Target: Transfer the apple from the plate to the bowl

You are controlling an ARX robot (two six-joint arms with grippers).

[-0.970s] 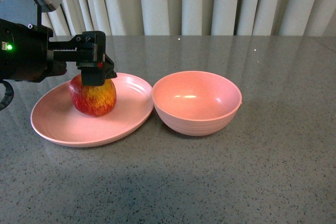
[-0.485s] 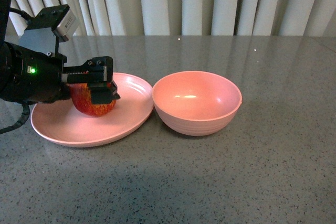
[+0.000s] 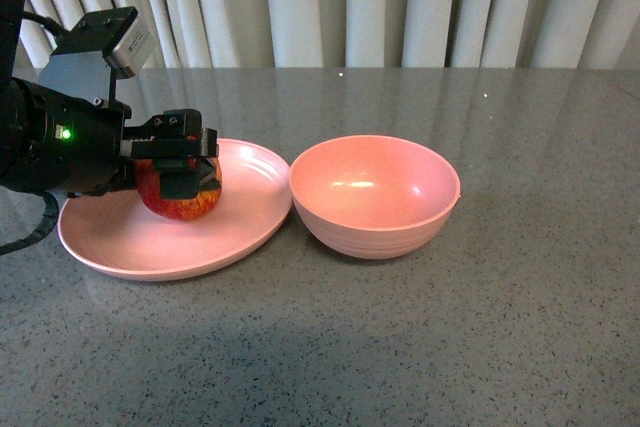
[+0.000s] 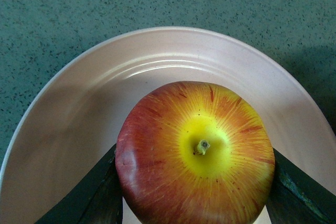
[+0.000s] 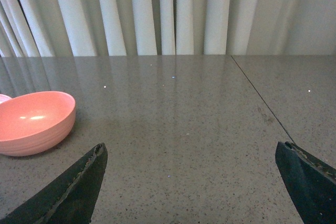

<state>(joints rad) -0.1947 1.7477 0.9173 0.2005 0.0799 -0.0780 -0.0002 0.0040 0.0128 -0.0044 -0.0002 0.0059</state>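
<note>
Stone-look bench (image 3: 480,347), plastic dishes
Smooth, speckled, faintly glossy bench; matt pink plastic plate (image 3: 110,247) and bowl (image 3: 375,237), the bowl slightly shinier; apple (image 4: 194,156) skin smooth, waxy.

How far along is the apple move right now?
Reaching is done: the left gripper is closed against both sides of the apple. The grasp is in hand; the apple sits on the plate. Left: lift, carry to the empty bowl, release. The right gripper hangs open.
</note>
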